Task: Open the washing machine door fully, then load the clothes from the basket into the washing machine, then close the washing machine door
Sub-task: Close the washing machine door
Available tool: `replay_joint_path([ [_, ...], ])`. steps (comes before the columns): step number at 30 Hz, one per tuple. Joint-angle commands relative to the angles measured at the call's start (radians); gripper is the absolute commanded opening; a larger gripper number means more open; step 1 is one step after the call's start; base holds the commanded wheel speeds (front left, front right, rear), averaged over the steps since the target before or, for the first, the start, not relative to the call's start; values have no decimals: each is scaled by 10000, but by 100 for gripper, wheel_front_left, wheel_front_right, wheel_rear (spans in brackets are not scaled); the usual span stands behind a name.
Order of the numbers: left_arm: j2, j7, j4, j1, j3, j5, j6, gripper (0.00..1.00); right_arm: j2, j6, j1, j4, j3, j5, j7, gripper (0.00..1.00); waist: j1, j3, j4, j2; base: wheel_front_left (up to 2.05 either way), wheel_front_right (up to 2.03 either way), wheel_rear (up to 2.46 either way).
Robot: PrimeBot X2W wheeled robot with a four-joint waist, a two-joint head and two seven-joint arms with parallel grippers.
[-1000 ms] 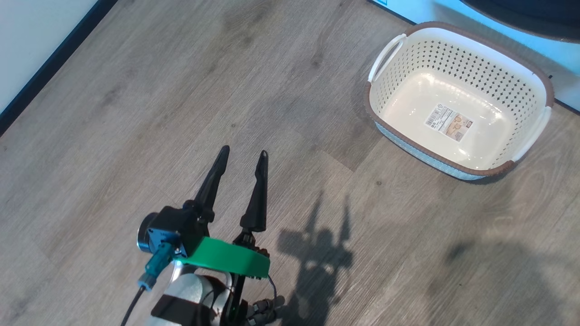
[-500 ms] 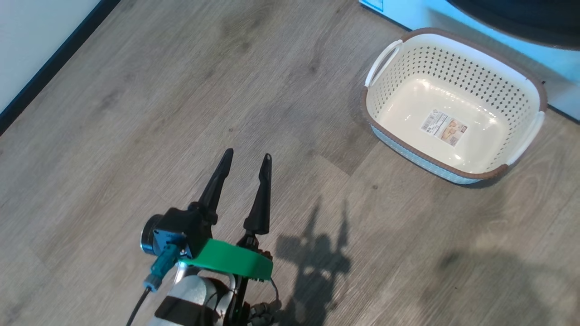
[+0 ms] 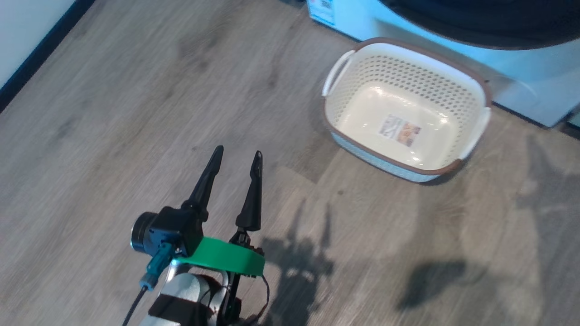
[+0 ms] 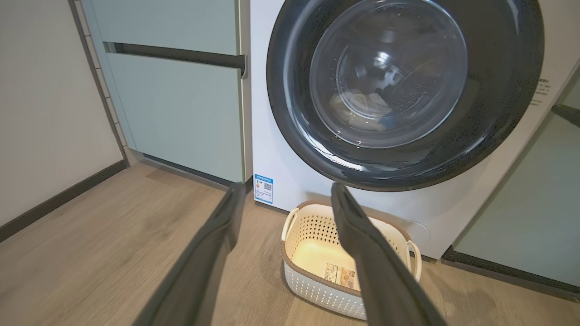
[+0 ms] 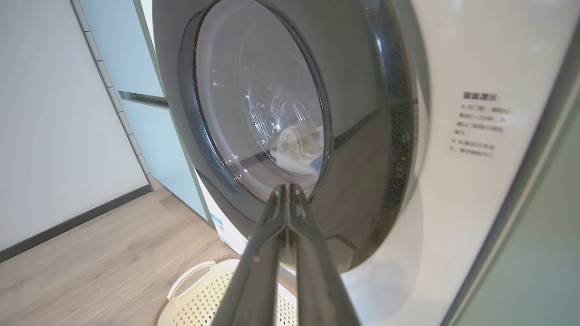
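Observation:
The washing machine [image 4: 272, 149] stands white between cabinets, and the washing machine door [image 4: 498, 113], black-rimmed with a glass bowl, lies shut against its front. Pale clothes [image 4: 358, 111] show through the glass, also in the right wrist view [image 5: 297, 149]. The cream basket [image 3: 398, 68] sits on the floor before the machine with just a label sticker inside. My left gripper [image 3: 239, 152] hangs open over bare floor to the basket's left, holding nothing. My right gripper [image 5: 286, 186] is shut, its tips close before the door's glass; I cannot tell whether they touch it.
Pale green cabinets [image 4: 181, 104] flank the machine on the left, another [image 4: 534, 203] on the right. A white wall with dark skirting [image 4: 54, 199] runs along the left. Wooden floor [image 3: 136, 113] spreads around the basket.
The head camera has shifted, so the basket sits further left and lower in the picture and more of the machine shows. The left gripper stays open in the same pose.

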Motion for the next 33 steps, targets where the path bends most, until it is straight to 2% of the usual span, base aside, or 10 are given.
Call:
replay_joint_path([
  [1, 84, -61, -249, -169, 475, 136, -45, 100, 184, -34, 523, -729, -129, -140, -53, 0, 1, -283, -391, 0, 0, 0, 0],
  [4, 84, -61, -192, -130, 533, 222, -114, 100, 429, -34, 1195, -1326, -415, -223, -53, 0, 1, -442, -657, 0, 0, 0, 0],
  [12, 121, -61, 195, 16, 876, 476, -452, 100, 1445, -34, 3390, -3270, -1173, -705, -53, 0, 1, -1173, -1885, 0, 0, 0, 0],
  [21, 336, -61, 700, 306, 1049, 659, -654, 100, 2151, -34, 5079, -3996, -1512, -971, -53, 0, 1, -2118, -3221, 0, 0, 0, 0],
  [22, 361, -61, 742, 338, 1063, 660, -662, 100, 2202, -34, 5230, -4038, -1518, -998, -53, 16, 1, -2217, -3350, 0, 0, 0, 0],
  [23, 390, -61, 785, 370, 1068, 661, -672, 100, 2256, -34, 5374, -4097, -1522, -1017, -53, 36, 1, -2286, -3468, 0, 0, 0, 0],
  [25, 451, -61, 886, 426, 1109, 640, -682, 100, 2369, -34, 5649, -4202, -1588, -1051, -53, 57, 1, -2423, -3690, 0, 0, 0, 0],
  [27, 488, -61, 974, 512, 1149, 590, -684, 100, 2483, -34, 5909, -4288, -1643, -1107, -53, 90, 1, -2591, -3911, 0, 0, 0, 0],
  [28, 513, -55, 1006, 570, 1155, 583, -678, 100, 2540, -34, 6046, -4325, -1664, -1127, -53, 100, 1, -2671, -4010, 0, 0, 0, 0],
  [33, 636, 82, 1053, 924, 1223, 472, -629, 100, 2810, -34, 6824, -4589, -1861, -1231, -53, 100, 1, -3033, -4531, 0, 0, 0, 0],
])
